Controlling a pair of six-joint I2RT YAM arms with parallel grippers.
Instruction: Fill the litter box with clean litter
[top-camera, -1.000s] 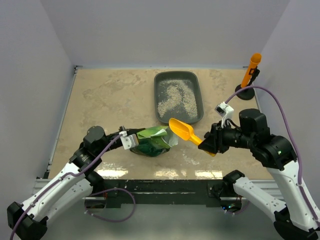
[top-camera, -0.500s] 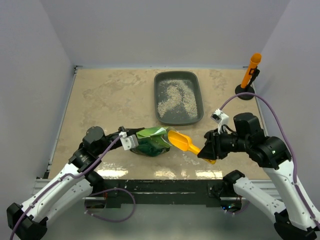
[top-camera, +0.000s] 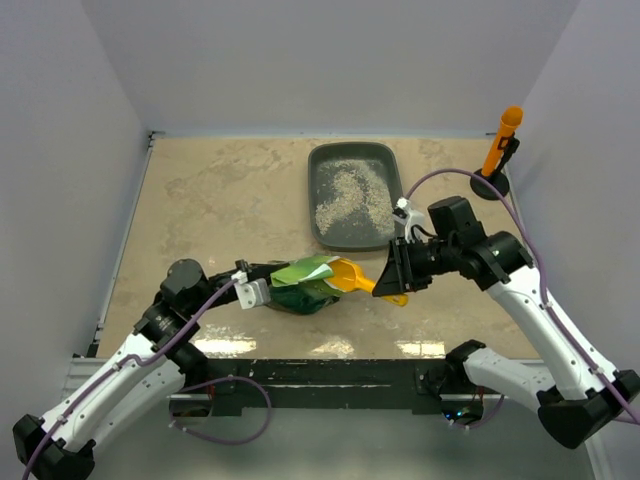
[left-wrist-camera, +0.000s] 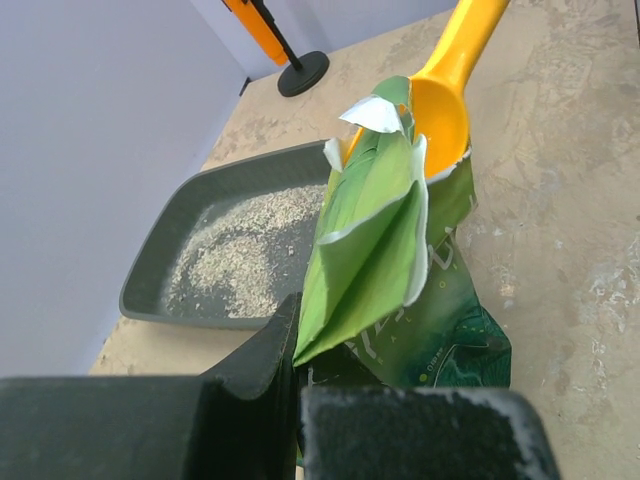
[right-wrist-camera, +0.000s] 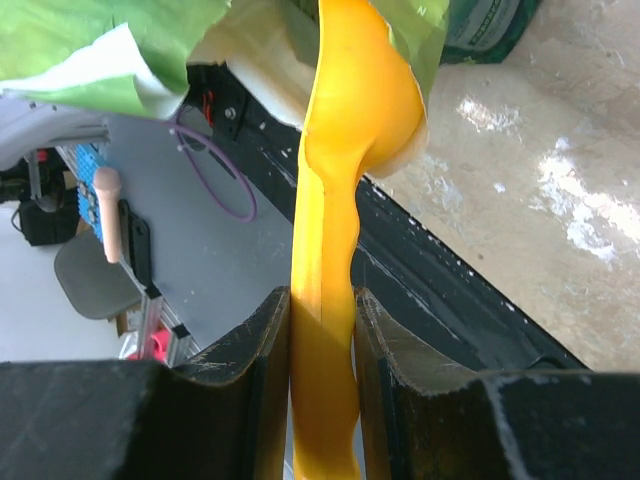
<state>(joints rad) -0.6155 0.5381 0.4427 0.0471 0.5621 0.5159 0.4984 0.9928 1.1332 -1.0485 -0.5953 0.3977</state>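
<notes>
Right gripper (top-camera: 392, 280) advanced, scoop (top-camera: 352, 276) entering bag (top-camera: 304, 283)

We see a glossy green printed bag (left-wrist-camera: 395, 270), foil-like with a pale inner lining. The yellow scoop (right-wrist-camera: 345, 150) looks like smooth, slightly shiny plastic. The litter box (top-camera: 358, 195) is matt dark grey plastic. The clean litter (left-wrist-camera: 235, 260) is fine, rough pale granules. The tabletop (top-camera: 220, 200) is beige, mottled, stone-look with a light sheen at the near edge.

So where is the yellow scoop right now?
In the top view the yellow scoop sits near the table's front middle, its bowl poking into the open green bag, its handle pinched in the right gripper, just in front of the litter box.
</notes>
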